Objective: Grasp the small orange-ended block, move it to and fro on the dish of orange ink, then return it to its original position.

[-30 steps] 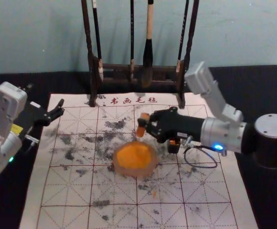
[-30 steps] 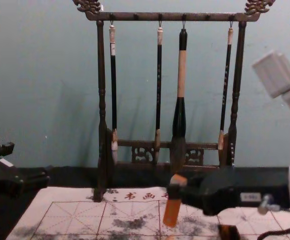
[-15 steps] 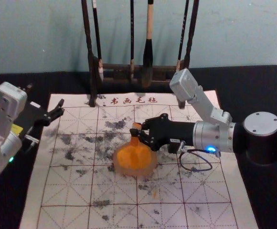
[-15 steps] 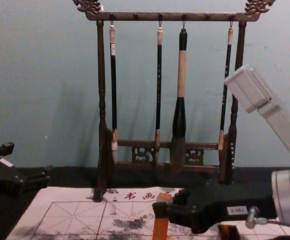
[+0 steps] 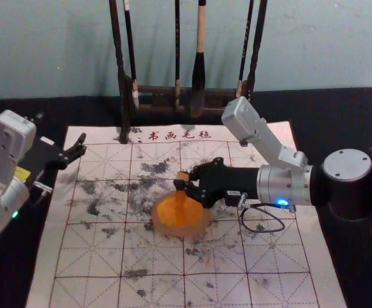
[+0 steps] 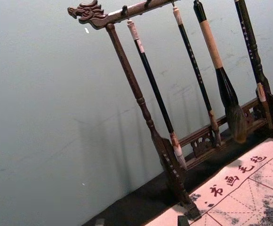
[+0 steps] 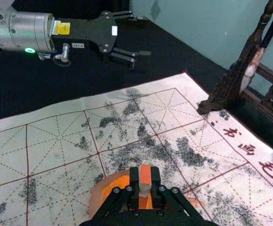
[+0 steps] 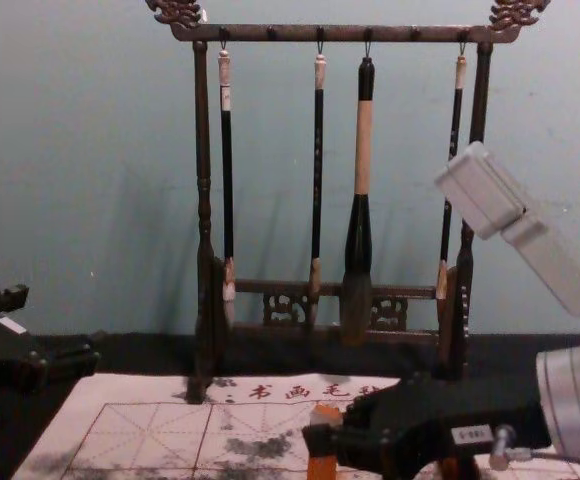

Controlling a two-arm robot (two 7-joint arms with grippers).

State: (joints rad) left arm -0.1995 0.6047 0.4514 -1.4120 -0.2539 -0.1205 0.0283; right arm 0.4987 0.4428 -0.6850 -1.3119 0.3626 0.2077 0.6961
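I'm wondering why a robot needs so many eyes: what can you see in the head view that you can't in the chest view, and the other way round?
Head view: the dish from above, with orange ink in it and the block's lower end over that ink.

Chest view: the brush rack's top bar, its carved ends and the loops the brushes hang from.

Both: the right gripper holding the block, the idle left gripper at the side, four brushes and the marked mat.

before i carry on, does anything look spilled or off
Yes: dark blotches are scattered over the gridded mat, and a small orange smear lies on the robot's side of the dish. They look like stray ink outside the dish.
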